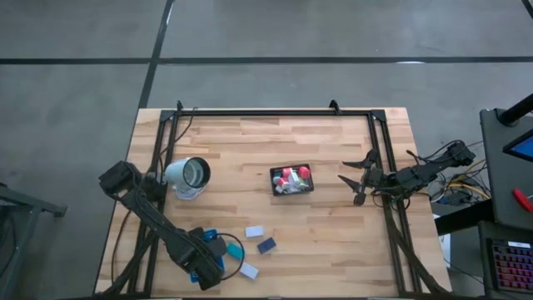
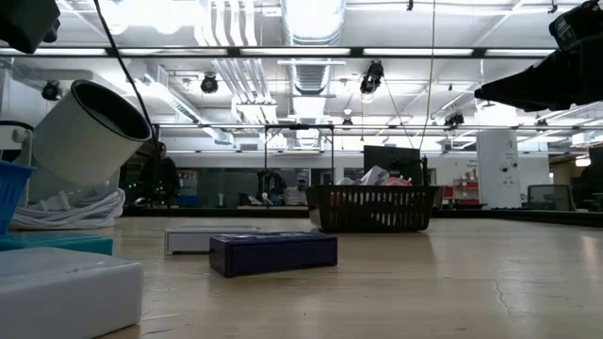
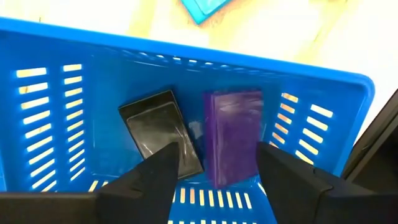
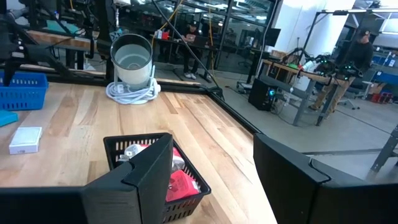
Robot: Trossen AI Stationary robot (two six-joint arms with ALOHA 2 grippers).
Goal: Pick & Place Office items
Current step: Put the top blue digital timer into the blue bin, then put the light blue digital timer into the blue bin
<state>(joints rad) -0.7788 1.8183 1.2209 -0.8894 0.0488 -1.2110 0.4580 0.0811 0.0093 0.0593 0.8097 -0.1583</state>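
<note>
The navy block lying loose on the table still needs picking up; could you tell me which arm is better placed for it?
Probably the left. The left gripper hangs open over the blue slotted tray, close beside the navy block. The right gripper waits open across the table, beyond the black mesh basket.

Two dark arms work at this table, the left gripper (image 1: 208,268) low at the near edge, the right gripper (image 1: 360,179) off to the far side. One black mesh basket (image 1: 291,180) sits mid-table, with pink, red and white bits heaped inside, too jumbled to count. One blue slotted tray (image 3: 186,93) holds two flat blocks: one black block (image 3: 158,127), one purple block (image 3: 233,134). Loose on the wood lie two white blocks (image 1: 254,232), one navy block (image 1: 266,245) and one teal piece (image 1: 234,247)
</note>
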